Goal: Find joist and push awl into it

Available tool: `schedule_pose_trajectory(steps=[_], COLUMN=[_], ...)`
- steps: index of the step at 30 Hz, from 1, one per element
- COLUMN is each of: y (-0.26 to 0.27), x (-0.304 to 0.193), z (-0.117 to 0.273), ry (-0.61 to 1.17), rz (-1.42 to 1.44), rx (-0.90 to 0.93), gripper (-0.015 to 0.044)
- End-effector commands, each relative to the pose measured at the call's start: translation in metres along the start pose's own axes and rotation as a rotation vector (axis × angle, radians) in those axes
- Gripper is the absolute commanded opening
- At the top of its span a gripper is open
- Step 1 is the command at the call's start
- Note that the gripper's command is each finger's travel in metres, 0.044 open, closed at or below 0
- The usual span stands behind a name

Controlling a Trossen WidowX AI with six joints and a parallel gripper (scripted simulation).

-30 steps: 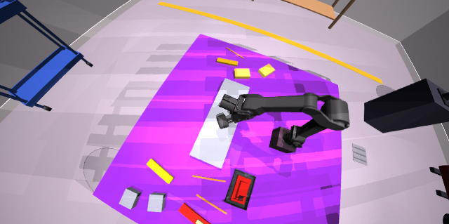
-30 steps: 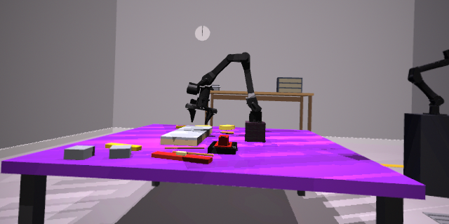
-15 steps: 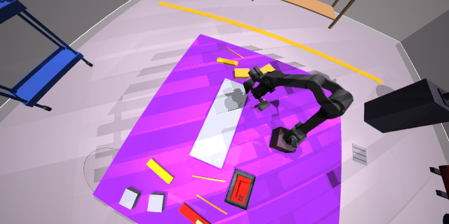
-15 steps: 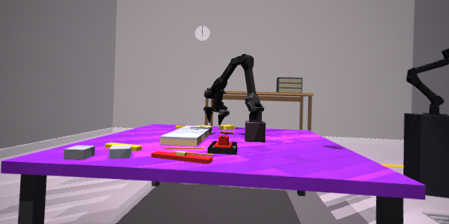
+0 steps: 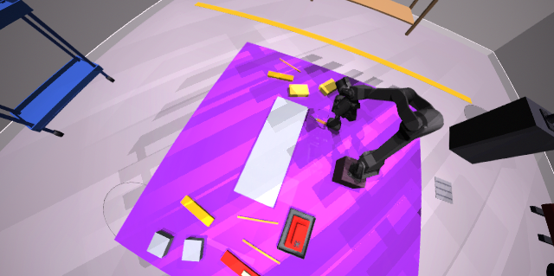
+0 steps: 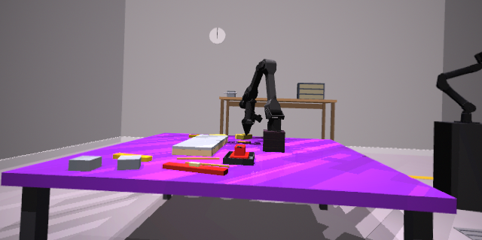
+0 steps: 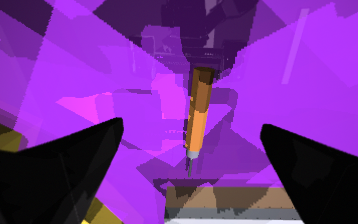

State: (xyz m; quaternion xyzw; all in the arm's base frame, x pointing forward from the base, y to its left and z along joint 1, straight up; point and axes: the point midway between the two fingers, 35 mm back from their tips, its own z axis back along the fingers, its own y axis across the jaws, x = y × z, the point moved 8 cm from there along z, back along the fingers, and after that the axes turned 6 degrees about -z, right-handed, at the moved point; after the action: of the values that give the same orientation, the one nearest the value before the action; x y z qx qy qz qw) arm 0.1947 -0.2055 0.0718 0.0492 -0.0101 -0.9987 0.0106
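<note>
The awl [image 5: 320,121] [image 7: 199,112], with an orange handle and a thin metal tip, lies flat on the purple table just right of the white floor panel [image 5: 273,150] [image 6: 199,144] [image 7: 230,219]. My gripper [image 5: 333,124] [image 6: 246,125] [image 7: 191,126] is open and hangs low over the awl. In the wrist view the awl lies between the two spread fingers, with its tip pointing at the panel's edge. The red stud finder [image 5: 298,230] [image 6: 239,150] sits in the dark tray [image 5: 286,234] [image 6: 233,161] near the table's front.
Yellow blocks [image 5: 299,90] [image 5: 327,86] [image 5: 280,75] lie behind the panel, close to the gripper. A yellow bar [image 5: 196,210], two grey cubes [image 5: 159,243] [image 5: 192,249], a red bar [image 5: 235,263] and thin sticks [image 5: 257,220] lie at the front. The arm's base [image 5: 348,172] stands right of the panel.
</note>
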Motion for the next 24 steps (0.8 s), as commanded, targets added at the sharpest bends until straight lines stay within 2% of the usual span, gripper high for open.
schedule_pose_trajectory(steps=[1, 16, 24], y=[0.0, -0.009, -0.008], x=[0.004, 0.01, 0.011], z=[-0.002, -0.002, -0.014], ry=[-0.006, -0.006, -0.006], rz=[-0.032, -0.032, -0.032], rx=[-0.006, -0.006, -0.006], gripper=[0.044, 0.044, 0.044])
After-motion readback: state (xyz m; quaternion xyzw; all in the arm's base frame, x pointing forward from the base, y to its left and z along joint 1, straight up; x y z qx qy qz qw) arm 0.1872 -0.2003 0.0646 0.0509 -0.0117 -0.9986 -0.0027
